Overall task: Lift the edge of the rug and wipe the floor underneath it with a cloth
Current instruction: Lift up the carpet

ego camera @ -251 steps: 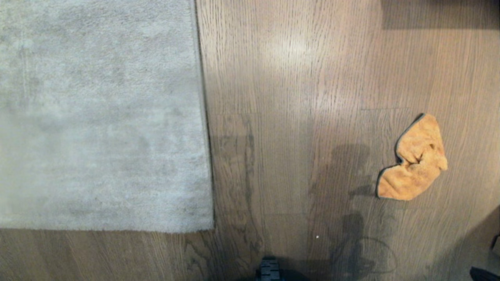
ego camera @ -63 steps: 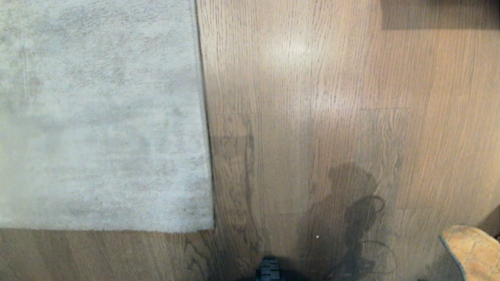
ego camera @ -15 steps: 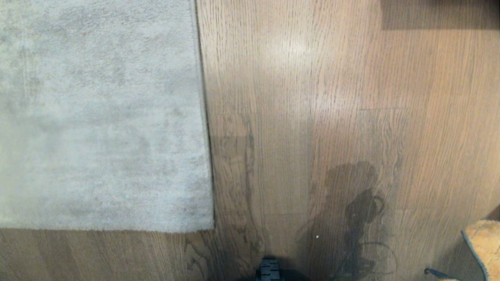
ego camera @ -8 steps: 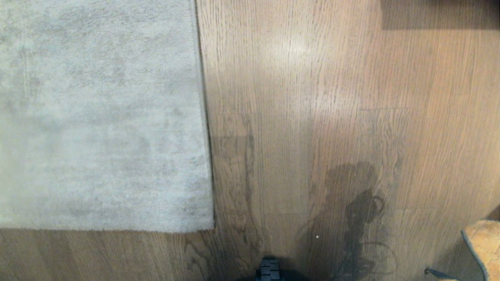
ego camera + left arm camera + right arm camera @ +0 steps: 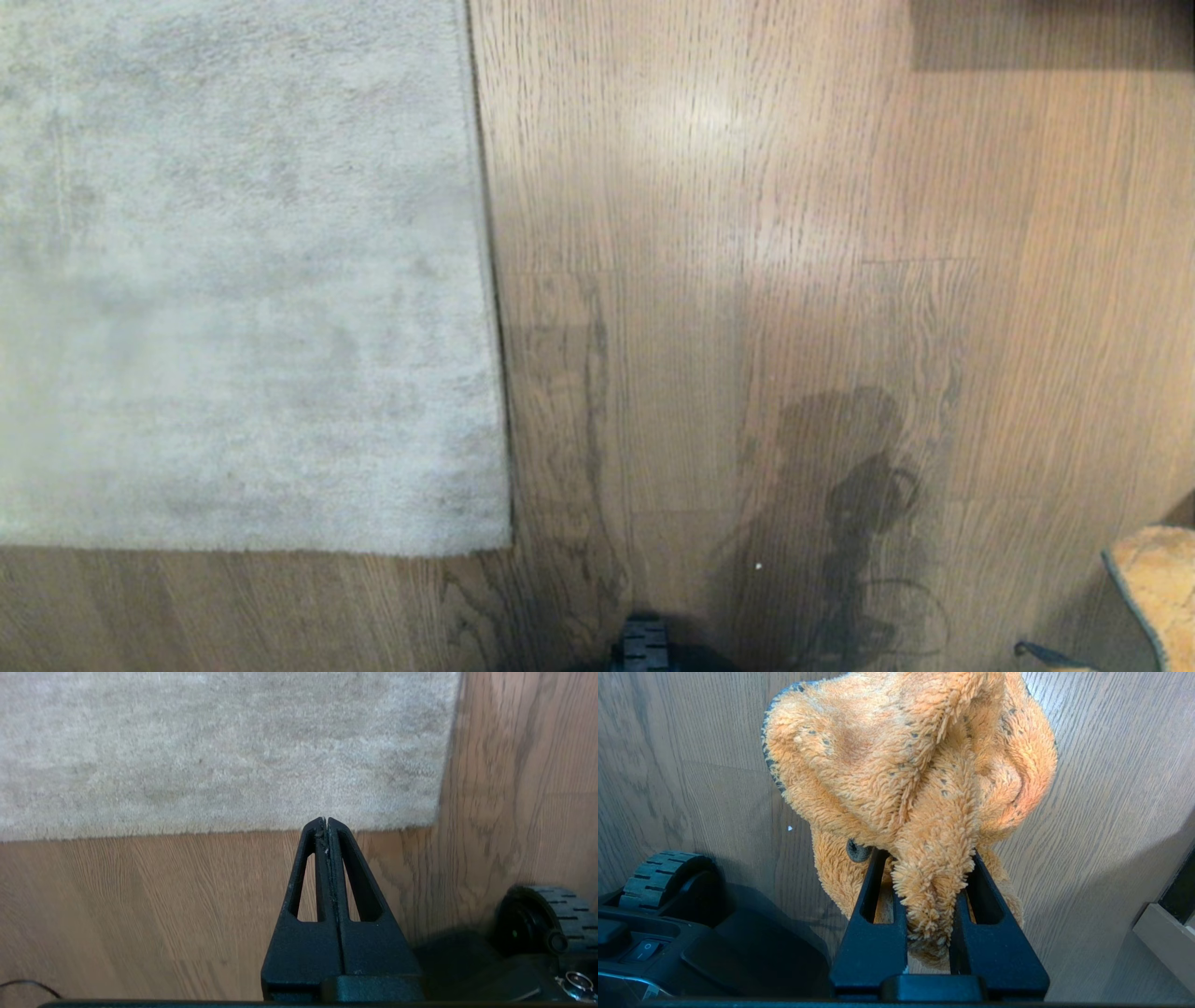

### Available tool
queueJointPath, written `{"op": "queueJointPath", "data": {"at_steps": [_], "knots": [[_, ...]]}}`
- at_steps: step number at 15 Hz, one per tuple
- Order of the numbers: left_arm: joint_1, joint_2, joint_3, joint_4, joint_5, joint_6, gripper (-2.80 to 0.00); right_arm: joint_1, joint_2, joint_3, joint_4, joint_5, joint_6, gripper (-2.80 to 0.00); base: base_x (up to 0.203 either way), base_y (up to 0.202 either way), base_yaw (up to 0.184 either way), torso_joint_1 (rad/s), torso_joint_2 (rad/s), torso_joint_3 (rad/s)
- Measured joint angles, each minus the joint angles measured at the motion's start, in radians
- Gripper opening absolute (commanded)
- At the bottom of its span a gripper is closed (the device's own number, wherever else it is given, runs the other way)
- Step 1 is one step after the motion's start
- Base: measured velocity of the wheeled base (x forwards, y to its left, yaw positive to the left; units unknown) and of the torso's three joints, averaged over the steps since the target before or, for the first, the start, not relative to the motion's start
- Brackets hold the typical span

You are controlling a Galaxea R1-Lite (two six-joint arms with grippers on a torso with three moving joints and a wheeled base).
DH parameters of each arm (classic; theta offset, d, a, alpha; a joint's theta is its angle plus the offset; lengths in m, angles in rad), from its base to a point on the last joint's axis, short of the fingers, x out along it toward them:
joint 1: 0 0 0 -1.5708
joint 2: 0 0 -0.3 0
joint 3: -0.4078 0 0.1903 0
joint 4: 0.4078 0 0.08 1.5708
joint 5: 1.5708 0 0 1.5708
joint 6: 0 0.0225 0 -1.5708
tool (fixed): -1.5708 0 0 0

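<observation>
The pale grey rug [image 5: 233,280] lies flat on the left of the brown wood floor [image 5: 747,280]. Its straight rug edge [image 5: 492,327] runs away from me, and a second border [image 5: 187,831] lies nearer me. My left gripper [image 5: 326,820] is shut and empty. It hangs over the bare planks just short of that near border. My right gripper [image 5: 927,855] is shut on the orange fuzzy cloth [image 5: 915,765], which bunches up between and over its fingers above the floor. In the head view only a corner of the cloth [image 5: 1158,583] shows, at the lower right.
My base's black wheel [image 5: 546,919] sits close to the rug corner and also shows as a wheel [image 5: 658,877] beside the right arm. A dark block [image 5: 1055,33] is at the far right. A pale board edge [image 5: 1162,938] lies right of the cloth. A thin cable [image 5: 28,984] crosses the floor.
Much earlier the cloth lay on the floor at the right; it has since been lifted to the lower right corner. Over the last second nothing has visibly moved.
</observation>
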Motion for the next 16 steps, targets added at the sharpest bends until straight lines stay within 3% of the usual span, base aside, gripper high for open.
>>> {"op": "queueJointPath", "data": {"at_steps": [16], "knots": [[-0.006,0.091,-0.001,0.000,0.000,-0.015,-2.80,0.000,0.000,0.000,0.000,0.000,0.000,-2.80,0.000,0.000,0.000,0.000,0.00,0.000]]}}
